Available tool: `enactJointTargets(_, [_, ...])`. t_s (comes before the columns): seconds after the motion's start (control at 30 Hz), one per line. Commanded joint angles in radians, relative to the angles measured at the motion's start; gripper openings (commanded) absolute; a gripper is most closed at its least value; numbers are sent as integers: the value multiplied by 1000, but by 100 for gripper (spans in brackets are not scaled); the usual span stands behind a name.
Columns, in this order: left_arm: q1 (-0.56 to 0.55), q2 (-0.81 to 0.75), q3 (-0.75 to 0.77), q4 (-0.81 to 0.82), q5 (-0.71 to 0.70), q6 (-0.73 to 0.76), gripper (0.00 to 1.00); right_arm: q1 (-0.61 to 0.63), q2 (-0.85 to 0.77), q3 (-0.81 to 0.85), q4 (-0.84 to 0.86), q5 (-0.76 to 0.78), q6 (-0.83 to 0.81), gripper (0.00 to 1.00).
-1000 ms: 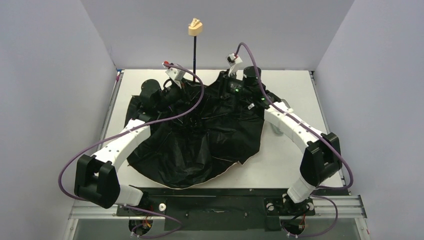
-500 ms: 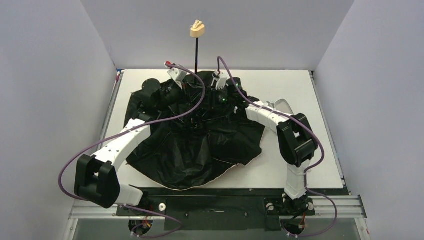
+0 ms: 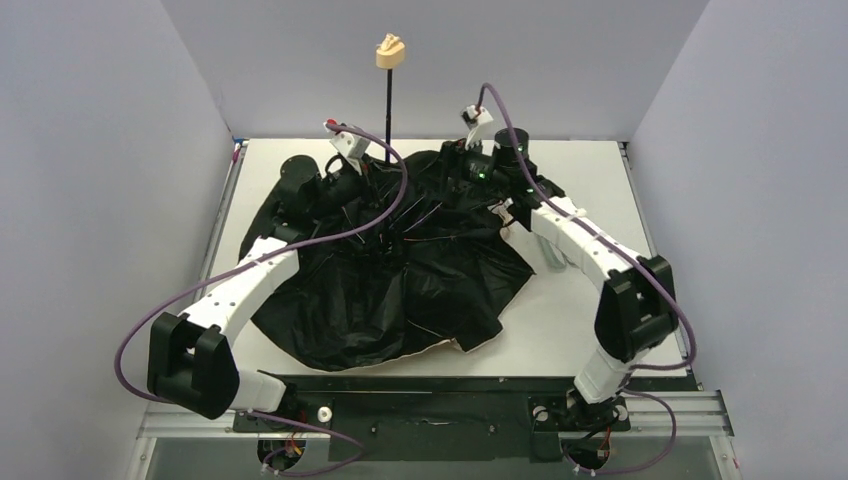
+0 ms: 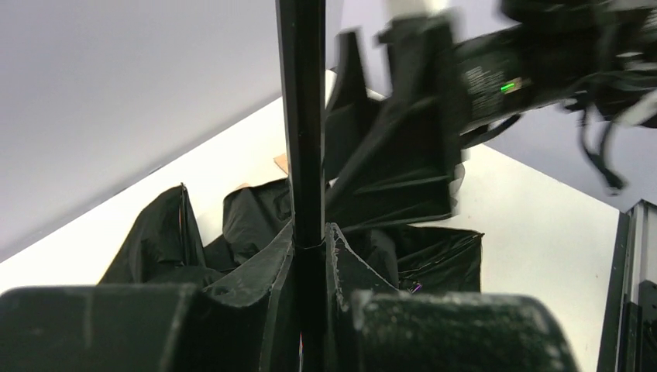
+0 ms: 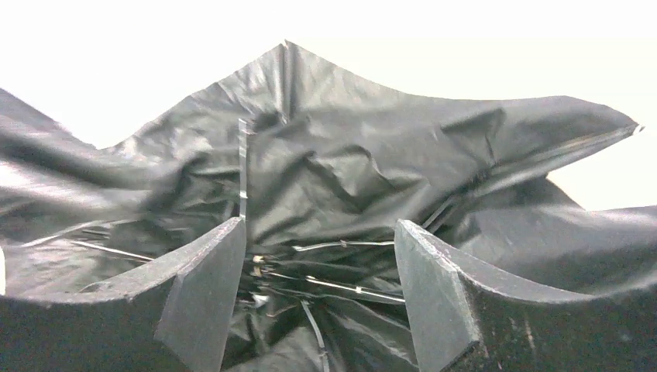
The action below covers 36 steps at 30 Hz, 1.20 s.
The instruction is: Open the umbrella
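Observation:
The umbrella (image 3: 400,280) lies upside down on the table, its black lining and ribs spread wide and a peach edge (image 3: 440,346) showing at the front. Its thin black shaft (image 3: 387,110) stands upright, topped by the tan handle (image 3: 388,52). My left gripper (image 3: 372,168) is shut on the shaft (image 4: 302,116) low down, the jaws pressed against both its sides (image 4: 310,236). My right gripper (image 3: 462,176) hovers over the canopy's far right part. It is open (image 5: 318,236), with crumpled lining and thin metal ribs (image 5: 341,245) between the fingers, nothing gripped.
The white table (image 3: 600,170) is boxed in by grey walls at the left, back and right. A small grey thing (image 3: 552,258) peeks out beneath my right forearm. A black rail (image 3: 450,400) runs along the near edge by the arm bases.
My right arm swung in toward the shaft, then back out to the right, and its jaws opened. The canopy's front right edge shifted. The left gripper kept hold of the shaft.

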<state>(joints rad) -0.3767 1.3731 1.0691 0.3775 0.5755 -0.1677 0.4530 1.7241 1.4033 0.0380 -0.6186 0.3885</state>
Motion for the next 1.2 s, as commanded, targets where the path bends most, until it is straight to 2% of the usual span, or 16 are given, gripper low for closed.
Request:
enactJointTargets(0.0, [6, -33, 86, 95, -91, -47, 0, 15, -133, -27, 161, -35, -6, 67])
enactJointTargets(0.27, [5, -34, 109, 106, -147, -126, 0, 130, -131, -46, 274, -1, -73, 68])
enactJointTargets(0.7, [13, -38, 128, 139, -184, -240, 0, 229, -51, -7, 202, 67, -254, 66])
enactJointTargets(0.77, [13, -37, 130, 146, -182, -257, 0, 237, -32, 12, 185, 90, -284, 61])
enactJointTargets(0.83, [13, -38, 130, 148, -185, -269, 0, 238, -15, 28, 167, 107, -321, 51])
enactJointTargets(0.87, [13, -40, 130, 149, -191, -275, 0, 238, -10, 36, 145, 113, -349, 41])
enactJointTargets(0.93, [17, -45, 131, 149, -196, -285, 0, 235, -1, 38, 112, 133, -404, 30])
enactJointTargets(1.03, [27, -53, 133, 145, -197, -299, 0, 217, 1, 28, 64, 145, -445, 25])
enactJointTargets(1.17, [35, -64, 123, 156, -206, -303, 0, 197, -10, 19, 13, 113, -486, 2])
